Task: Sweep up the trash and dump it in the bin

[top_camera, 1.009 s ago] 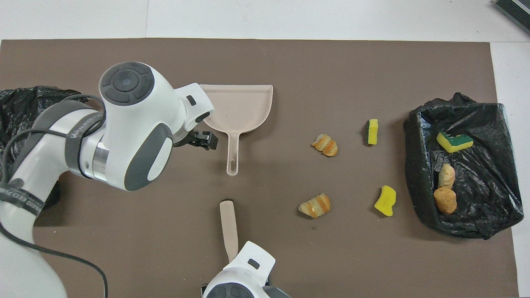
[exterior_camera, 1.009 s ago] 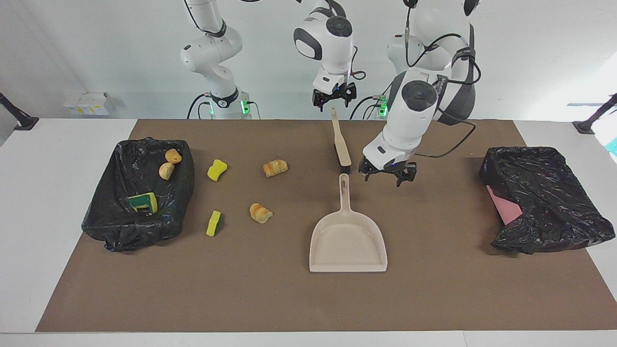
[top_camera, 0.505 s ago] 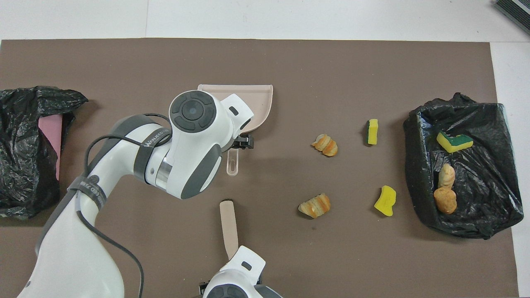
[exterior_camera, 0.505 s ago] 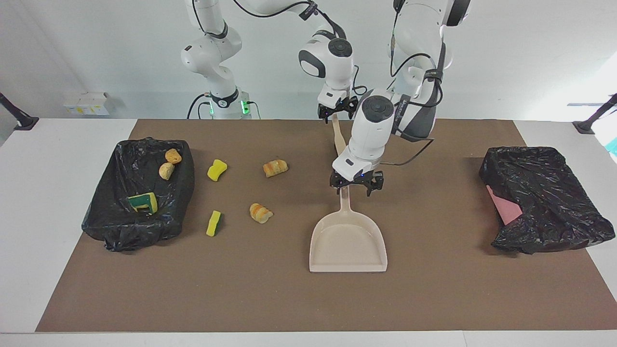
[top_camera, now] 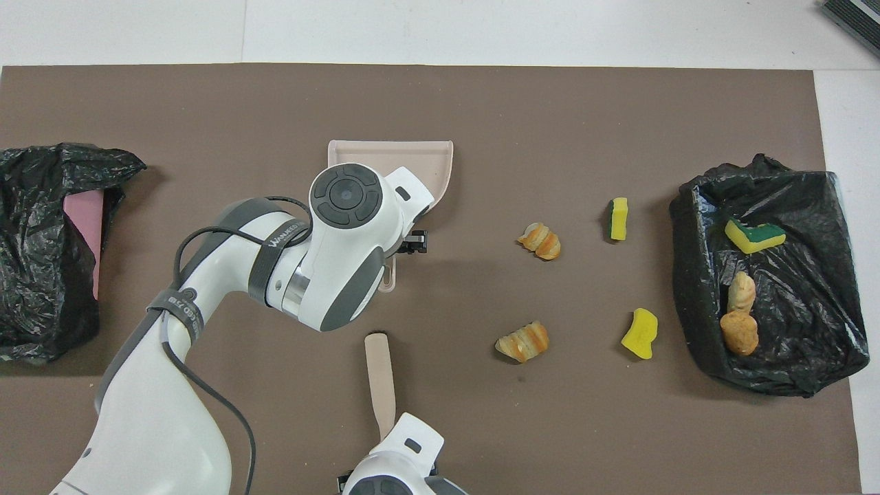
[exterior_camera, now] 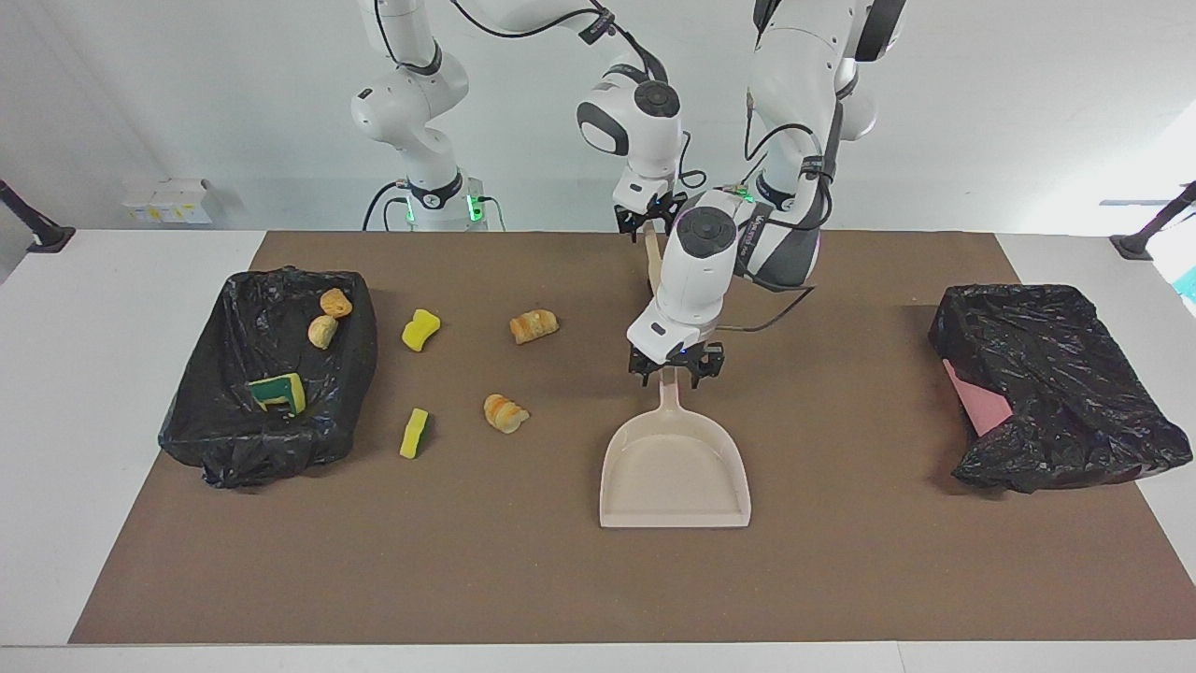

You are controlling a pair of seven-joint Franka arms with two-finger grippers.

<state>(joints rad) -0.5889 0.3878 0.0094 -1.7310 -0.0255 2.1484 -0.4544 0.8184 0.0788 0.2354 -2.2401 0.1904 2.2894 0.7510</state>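
Under the left claw (exterior_camera: 667, 372) lies the dustpan (exterior_camera: 675, 467) handle; its grip cannot be told, nor the right claw's (exterior_camera: 645, 221) over the brush (top_camera: 380, 377). Trash (exterior_camera: 505, 412), light, soft, lies toward the bin (exterior_camera: 266, 374).

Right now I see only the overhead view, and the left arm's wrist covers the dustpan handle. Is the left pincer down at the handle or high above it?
Observer: Down at it: the left pincer sits low at the handle of the dustpan.
Operator: Is the dustpan lifted?
Observer: No, it lies flat on the mat.
Operator: And the right pincer? Its wrist hides it.
Observer: The right pincer is at the end of the brush handle nearer the robots.
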